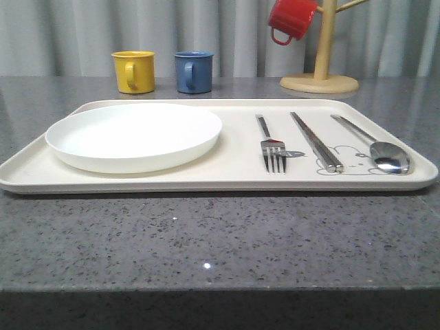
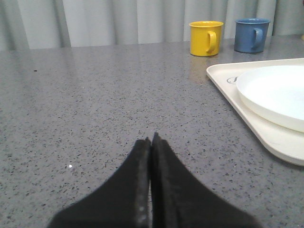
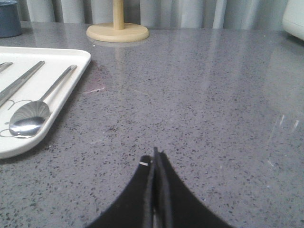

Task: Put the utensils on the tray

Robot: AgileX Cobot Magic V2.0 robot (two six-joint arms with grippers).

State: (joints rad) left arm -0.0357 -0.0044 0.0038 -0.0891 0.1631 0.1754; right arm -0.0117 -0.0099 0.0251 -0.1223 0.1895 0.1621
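The cream tray [image 1: 227, 180] lies across the grey table. On its right half lie a silver fork [image 1: 271, 146], a pair of chopsticks [image 1: 315, 140] and a long-handled spoon [image 1: 377, 146], side by side with handles pointing away. The spoon [image 3: 33, 113] and chopsticks [image 3: 19, 81] also show on the tray's corner [image 3: 71, 88] in the right wrist view. My left gripper [image 2: 151, 141] is shut and empty over bare table, left of the tray [image 2: 247, 114]. My right gripper [image 3: 155, 153] is shut and empty over bare table, right of the tray.
A round white plate [image 1: 134, 135] fills the tray's left half. Behind the tray stand a yellow mug [image 1: 133, 71] and a blue mug [image 1: 193, 71]. A wooden mug tree [image 1: 320, 75] at the back right carries a red mug [image 1: 291, 18].
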